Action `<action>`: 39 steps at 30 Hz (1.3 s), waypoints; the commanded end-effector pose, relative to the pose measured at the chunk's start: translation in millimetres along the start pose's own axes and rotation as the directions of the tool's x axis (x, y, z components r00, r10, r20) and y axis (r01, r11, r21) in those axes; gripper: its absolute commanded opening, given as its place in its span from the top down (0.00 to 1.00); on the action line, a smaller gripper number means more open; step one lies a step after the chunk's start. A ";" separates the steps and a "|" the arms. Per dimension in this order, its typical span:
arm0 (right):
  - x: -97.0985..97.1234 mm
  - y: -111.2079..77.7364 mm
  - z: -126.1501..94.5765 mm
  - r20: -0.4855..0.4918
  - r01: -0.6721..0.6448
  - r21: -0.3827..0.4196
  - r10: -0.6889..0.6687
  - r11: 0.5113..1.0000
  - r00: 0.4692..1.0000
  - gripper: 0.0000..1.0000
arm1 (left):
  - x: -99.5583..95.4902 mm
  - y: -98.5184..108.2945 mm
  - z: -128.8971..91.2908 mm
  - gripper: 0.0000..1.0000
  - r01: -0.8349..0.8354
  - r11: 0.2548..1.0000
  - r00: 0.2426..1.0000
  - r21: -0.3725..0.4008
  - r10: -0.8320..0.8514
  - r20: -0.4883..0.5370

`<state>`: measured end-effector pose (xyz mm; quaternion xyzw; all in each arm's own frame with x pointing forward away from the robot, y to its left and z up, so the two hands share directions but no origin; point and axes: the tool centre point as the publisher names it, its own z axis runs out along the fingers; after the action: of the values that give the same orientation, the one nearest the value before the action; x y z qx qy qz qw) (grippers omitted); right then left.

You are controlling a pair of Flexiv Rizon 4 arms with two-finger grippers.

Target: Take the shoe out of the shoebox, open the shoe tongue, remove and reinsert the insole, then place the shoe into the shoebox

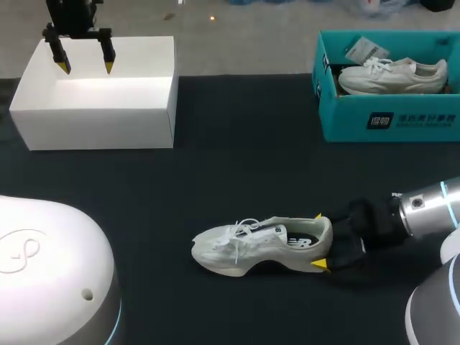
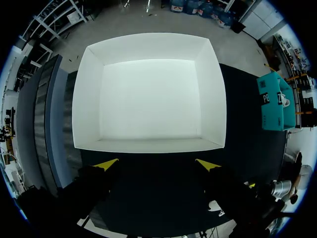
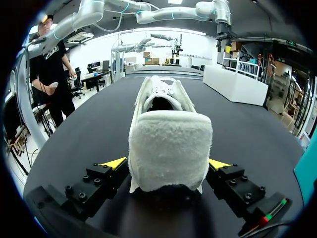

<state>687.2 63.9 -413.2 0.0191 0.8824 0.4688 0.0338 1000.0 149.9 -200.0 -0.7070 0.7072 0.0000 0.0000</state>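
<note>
The white shoe (image 1: 251,244) stood on its sole on the black table (image 1: 237,165), near the middle and outside any box. Its long axis ran left to right, with the toe to the left and the padded heel to the right, inside the right gripper (image 1: 318,241), which was the nearer one. Whether this gripper clamped the heel, I cannot tell. The upper looked like soft mesh with laces, and the heel collar looked fluffy. The left gripper (image 1: 87,69) hung spread and empty above the stiff white box (image 1: 100,115) at far left.
</note>
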 end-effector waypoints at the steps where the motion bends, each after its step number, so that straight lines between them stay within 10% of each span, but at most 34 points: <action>1: -2.4 -4.0 17.8 0.004 -0.015 0.020 0.015 1.000 1.000 0.00 | 0.0 0.0 0.0 0.00 0.000 1.000 1.000 0.000 0.000 0.000; 3: -1.6 -5.4 21.1 0.005 -0.006 0.046 0.006 0.999 1.000 1.00 | 0.0 0.0 0.0 0.00 0.000 1.000 1.000 0.000 0.000 0.000; 39: -1.4 -5.6 21.4 0.004 -0.011 0.048 0.010 0.999 1.000 1.00 | 11.4 5.6 -2.2 0.00 0.063 0.998 0.996 -0.018 -0.062 0.057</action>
<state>690.2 73.2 -424.6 0.0250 0.8923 0.4496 0.0317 996.0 152.5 -201.6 -0.7254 0.6883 0.0111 -0.0001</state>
